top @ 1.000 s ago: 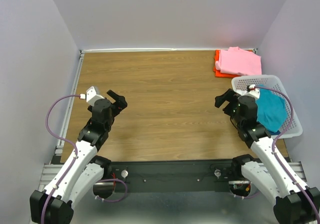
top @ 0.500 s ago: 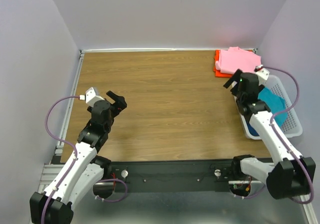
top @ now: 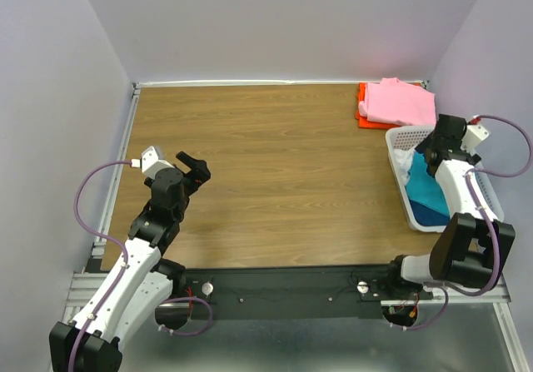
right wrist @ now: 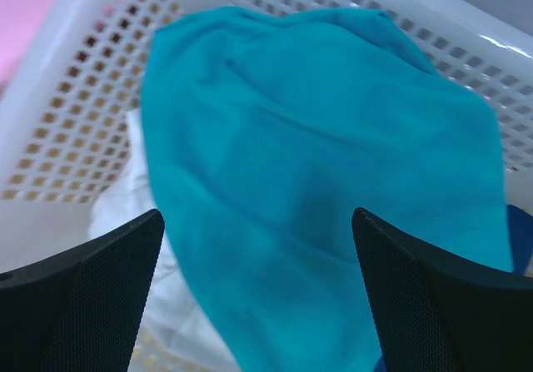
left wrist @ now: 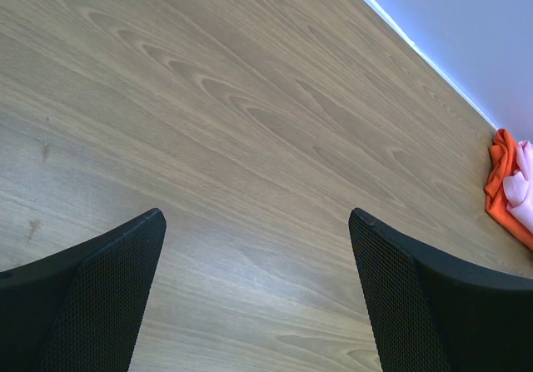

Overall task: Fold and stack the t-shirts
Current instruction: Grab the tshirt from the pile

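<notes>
Loosely heaped, the teal t-shirt (right wrist: 316,156) lies uppermost in the white lattice basket (right wrist: 75,97) at the right edge of the table (left wrist: 250,97), covering most of a white t-shirt (right wrist: 125,214) beneath it. Its cloth is judged light, limp and not fragile: it should drape and stretch when lifted, offer no firm edge, and may drag its neighbour along or snag on the basket rim. A raised fold near the middle of the heap seems the soundest place to pinch, taking the top layer alone; no collar or hem can be picked out. The right gripper (right wrist: 256,214) hangs directly above this cloth, jaws spread wide and holding nothing, apart from the fabric. Beyond the basket, at the far right corner, a folded pink t-shirt (top: 400,101) rests on an orange-red t-shirt (top: 361,110), the likely stack to be built upon. The left gripper (left wrist: 256,214) is poised over bare wood on the left side, jaws equally wide, empty and well apart from every garment.
</notes>
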Robot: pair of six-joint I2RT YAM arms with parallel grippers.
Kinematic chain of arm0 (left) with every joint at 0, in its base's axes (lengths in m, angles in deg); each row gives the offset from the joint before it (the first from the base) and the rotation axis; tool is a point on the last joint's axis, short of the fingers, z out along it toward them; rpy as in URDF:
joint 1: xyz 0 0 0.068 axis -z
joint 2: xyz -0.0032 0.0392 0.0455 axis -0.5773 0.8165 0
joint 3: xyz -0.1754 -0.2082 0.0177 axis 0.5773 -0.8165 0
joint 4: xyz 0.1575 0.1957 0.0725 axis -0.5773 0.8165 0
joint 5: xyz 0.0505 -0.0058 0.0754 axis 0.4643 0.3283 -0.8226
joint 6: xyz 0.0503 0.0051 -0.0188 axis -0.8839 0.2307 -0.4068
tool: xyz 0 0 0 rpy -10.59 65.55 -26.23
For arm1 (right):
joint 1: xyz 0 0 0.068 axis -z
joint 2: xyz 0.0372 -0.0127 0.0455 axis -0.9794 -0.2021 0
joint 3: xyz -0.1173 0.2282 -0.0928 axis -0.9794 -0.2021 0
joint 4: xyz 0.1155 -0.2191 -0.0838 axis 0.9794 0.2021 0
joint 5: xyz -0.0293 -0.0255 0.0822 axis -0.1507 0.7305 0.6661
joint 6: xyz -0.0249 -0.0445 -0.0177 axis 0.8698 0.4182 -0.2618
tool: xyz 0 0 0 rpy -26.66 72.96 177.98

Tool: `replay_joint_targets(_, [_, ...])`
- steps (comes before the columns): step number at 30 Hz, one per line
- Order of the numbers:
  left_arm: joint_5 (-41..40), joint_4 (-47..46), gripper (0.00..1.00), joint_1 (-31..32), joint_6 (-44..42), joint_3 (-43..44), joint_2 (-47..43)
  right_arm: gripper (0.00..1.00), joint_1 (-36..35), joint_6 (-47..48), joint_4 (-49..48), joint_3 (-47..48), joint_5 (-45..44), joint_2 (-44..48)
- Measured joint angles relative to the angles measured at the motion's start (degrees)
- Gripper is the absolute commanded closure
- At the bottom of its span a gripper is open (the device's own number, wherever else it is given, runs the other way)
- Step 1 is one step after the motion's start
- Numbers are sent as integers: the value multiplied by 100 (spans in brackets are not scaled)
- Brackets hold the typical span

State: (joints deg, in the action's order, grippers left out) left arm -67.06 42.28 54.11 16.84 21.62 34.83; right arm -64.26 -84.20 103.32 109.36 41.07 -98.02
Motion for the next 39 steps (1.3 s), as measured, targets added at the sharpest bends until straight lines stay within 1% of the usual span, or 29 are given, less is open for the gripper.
replay_joint_targets(6, [4,-17,2,0,0,0,24,5,404,-61,127,-28,-76,-223])
replay_joint_targets(7, [9,-17,2,0,-2,0,35,8,457,-63,136,-28,-63,-308])
replay_joint_targets(12, [39,-17,2,2,-2,0,50,13,706,-146,142,-28,98,-651])
replay_joint_targets(13, [42,-17,2,0,-2,0,50,22,748,-151,142,-28,127,-721])
replay_joint_targets(15, [44,-17,2,0,-2,0,50,36,780,-168,142,-28,166,-767])
replay_joint_targets(16, [46,-17,2,0,-2,0,50,55,789,-179,142,-28,192,-778])
replay_joint_targets(17, [46,-17,2,0,-2,0,50,62,791,-201,142,-28,205,-780])
replay_joint_targets(19, [48,-17,2,0,-2,0,50,72,807,-273,131,-28,216,-780])
replay_joint_targets(20, [48,-17,2,2,-2,0,50,74,811,-275,131,-28,221,-778])
replay_joint_targets(22, [48,-17,2,0,-2,0,50,79,813,-297,129,-28,223,-774])
replay_joint_targets(25, [50,-17,2,0,-2,0,50,83,813,-299,136,-28,223,-734])
replay_joint_targets(26, [50,-17,2,0,-2,0,50,90,813,-297,140,-28,225,-684])
replay_joint_targets(27, [50,-17,2,2,-2,0,50,93,813,-297,142,-28,225,-645])
replay_joint_targets(29, [50,-17,2,0,-2,0,50,96,813,-269,179,-28,232,-461])
replay_joint_targets(34, [50,-17,2,0,-4,0,50,96,815,-186,275,87,282,247])
replay_joint_targets(39, [52,-20,2,0,-63,0,52,98,817,-31,514,944,474,542])
